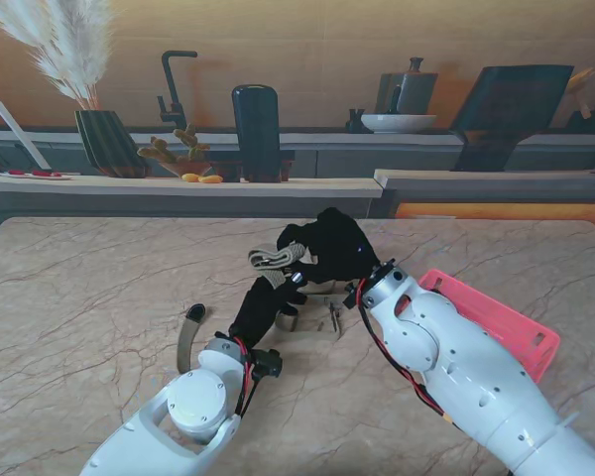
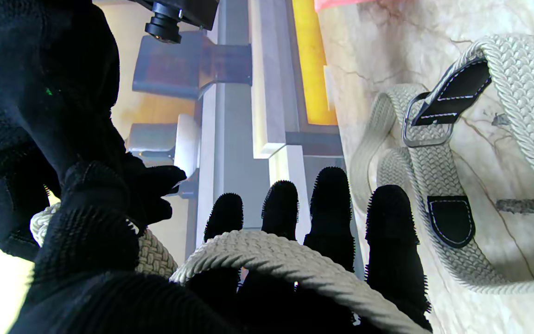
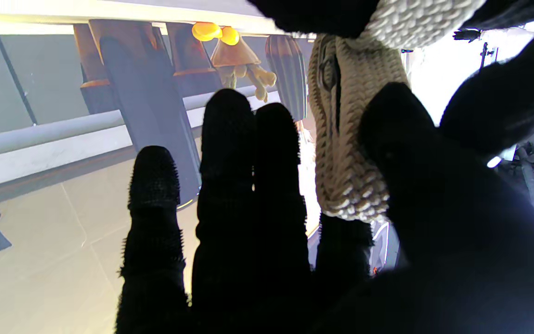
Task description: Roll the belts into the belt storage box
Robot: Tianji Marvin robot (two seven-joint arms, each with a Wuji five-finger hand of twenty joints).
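A beige woven belt [image 1: 278, 260] is held up over the middle of the table between my two black-gloved hands. My right hand [image 1: 337, 248] pinches a rolled part of the belt [image 3: 346, 139] between thumb and forefinger. My left hand [image 1: 268, 302] is just nearer to me, with the strap [image 2: 271, 248] lying across its straight fingers and the thumb pressing on it. A second belt lies looped on the marble with its metal buckle [image 2: 427, 132]. The held belt's dark-tipped tail [image 1: 186, 342] trails to the left. The pink storage box [image 1: 506, 322] stands to the right, partly hidden by my right forearm.
Behind the marble table [image 1: 99, 297] runs a low counter [image 1: 178, 185] with a dark vase of pampas grass [image 1: 104, 139], a black cylinder [image 1: 256, 131], and small fruits [image 1: 200, 178]. Bare marble lies on the far left and along the far side.
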